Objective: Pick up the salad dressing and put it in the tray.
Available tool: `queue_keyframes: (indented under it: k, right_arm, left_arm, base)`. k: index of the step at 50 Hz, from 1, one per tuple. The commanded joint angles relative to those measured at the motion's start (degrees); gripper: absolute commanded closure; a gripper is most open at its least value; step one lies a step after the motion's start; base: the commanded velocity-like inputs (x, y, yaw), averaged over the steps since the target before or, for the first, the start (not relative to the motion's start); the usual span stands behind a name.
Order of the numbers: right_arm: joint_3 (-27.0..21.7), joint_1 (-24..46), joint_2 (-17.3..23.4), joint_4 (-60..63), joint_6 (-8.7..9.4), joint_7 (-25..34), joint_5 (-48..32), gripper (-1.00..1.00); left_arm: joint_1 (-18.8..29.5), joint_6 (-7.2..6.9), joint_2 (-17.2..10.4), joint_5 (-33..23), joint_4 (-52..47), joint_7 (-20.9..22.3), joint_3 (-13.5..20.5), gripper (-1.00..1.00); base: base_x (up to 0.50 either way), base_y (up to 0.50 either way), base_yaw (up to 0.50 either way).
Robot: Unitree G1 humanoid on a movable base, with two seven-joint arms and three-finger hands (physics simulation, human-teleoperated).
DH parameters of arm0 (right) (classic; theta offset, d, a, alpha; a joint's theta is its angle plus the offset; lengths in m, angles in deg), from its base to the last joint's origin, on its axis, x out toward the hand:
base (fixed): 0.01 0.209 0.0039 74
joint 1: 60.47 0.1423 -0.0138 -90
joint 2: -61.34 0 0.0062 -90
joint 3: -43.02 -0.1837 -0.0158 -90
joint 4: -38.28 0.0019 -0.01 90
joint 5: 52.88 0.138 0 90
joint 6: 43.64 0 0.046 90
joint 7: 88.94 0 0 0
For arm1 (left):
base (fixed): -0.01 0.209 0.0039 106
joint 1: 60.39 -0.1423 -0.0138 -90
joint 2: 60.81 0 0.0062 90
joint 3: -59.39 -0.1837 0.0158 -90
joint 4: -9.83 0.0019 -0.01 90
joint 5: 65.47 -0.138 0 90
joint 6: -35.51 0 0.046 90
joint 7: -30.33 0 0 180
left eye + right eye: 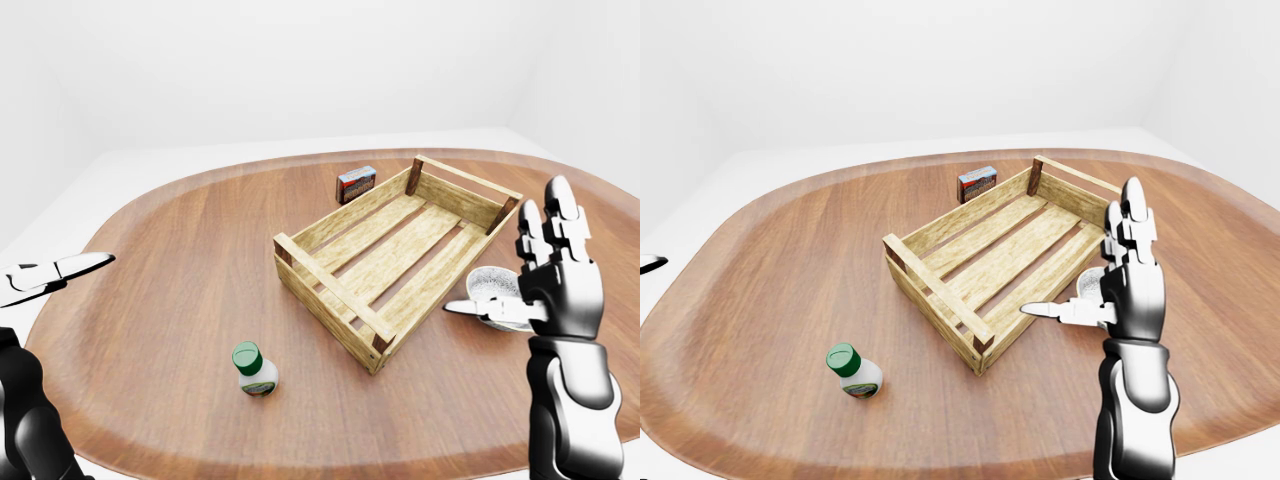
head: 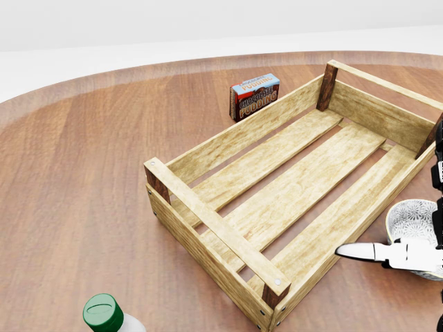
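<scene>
The salad dressing (image 1: pixel 254 368), a small white bottle with a green cap, stands upright on the round wooden table, to the lower left of the tray. The tray (image 1: pixel 330 290) is an empty slatted wooden crate lying diagonally across the table's middle. My right hand (image 1: pixel 512 262) is raised at the right of the tray's near corner, open, fingers up and thumb pointing left, holding nothing. My left hand (image 1: pixel 70 270) hovers open at the far left edge, well away from the bottle. The head view shows only the bottle's cap (image 2: pixel 104 312) and a bit of its white shoulder at the bottom edge.
A chocolate pudding box (image 1: pixel 356 184) stands just beyond the tray's far left side. A patterned bowl (image 2: pixel 414 220) sits on the table right of the tray, partly behind my right hand. The table's rim (image 1: pixel 120 200) curves round on all sides.
</scene>
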Motion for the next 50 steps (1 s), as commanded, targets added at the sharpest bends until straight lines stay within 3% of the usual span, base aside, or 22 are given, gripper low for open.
queue_keyframes:
  k: [1, 10, 20, 22, 29, 34, 41, 44, 50]
  right_arm:
    - [0.7, -0.8, -0.3, -0.9, 0.00, -0.4, -1.3, -1.00]
    - [2.8, -1.2, -0.9, 0.6, 0.00, 1.3, -2.0, -1.00]
    - [19.6, 2.7, -2.3, 12.9, 0.00, 3.4, -17.3, -1.00]
    - [26.2, 5.4, -2.2, 15.7, 0.00, 5.3, -22.6, -1.00]
    - [34.9, 13.9, -4.1, 14.8, 0.00, 13.6, -34.1, -1.00]
    - [37.0, 15.0, -5.6, 13.4, 0.00, 21.0, -41.9, -1.00]
    - [36.4, 14.6, -6.8, 6.3, 0.00, 30.8, -46.9, -1.00]
    - [37.0, 13.5, -7.6, 4.6, 0.00, 31.6, -49.1, -1.00]
    - [42.8, 6.3, -8.4, 6.6, 0.00, 31.6, -56.4, -1.00]
  left_arm:
    - [0.0, 0.00, -0.1, 0.1, -0.1, 0.0, 0.1, -1.00]
    - [0.1, 0.00, -0.1, 0.0, 0.1, 0.0, 0.1, -1.00]
    - [0.1, 0.00, -0.2, 0.6, -0.8, -0.2, 0.4, -1.00]
    - [0.2, 0.00, -0.3, 0.8, -0.8, -0.2, 0.6, -1.00]
    - [0.3, 0.00, -0.6, 1.3, -1.0, -0.4, 0.9, -1.00]
    - [0.2, 0.00, -0.6, 1.6, -0.8, -0.5, 1.0, -1.00]
    - [0.3, 0.00, -0.8, 1.8, -0.9, -0.5, 1.1, -1.00]
    - [0.3, 0.00, -0.9, 2.0, -0.9, -0.5, 1.2, -1.00]
    - [0.3, 0.00, -1.1, 2.2, -0.8, -0.4, 1.3, -1.00]
  base:
    - [0.00, 0.00, 0.00]
    - [0.00, 0.00, 0.00]
    - [0.00, 0.00, 0.00]
    - [0.00, 0.00, 0.00]
    - [0.00, 0.00, 0.00]
    - [0.00, 0.00, 0.00]
    - [0.00, 0.00, 0.00]
    - [0.00, 0.00, 0.00]
    - [0.00, 0.00, 0.00]
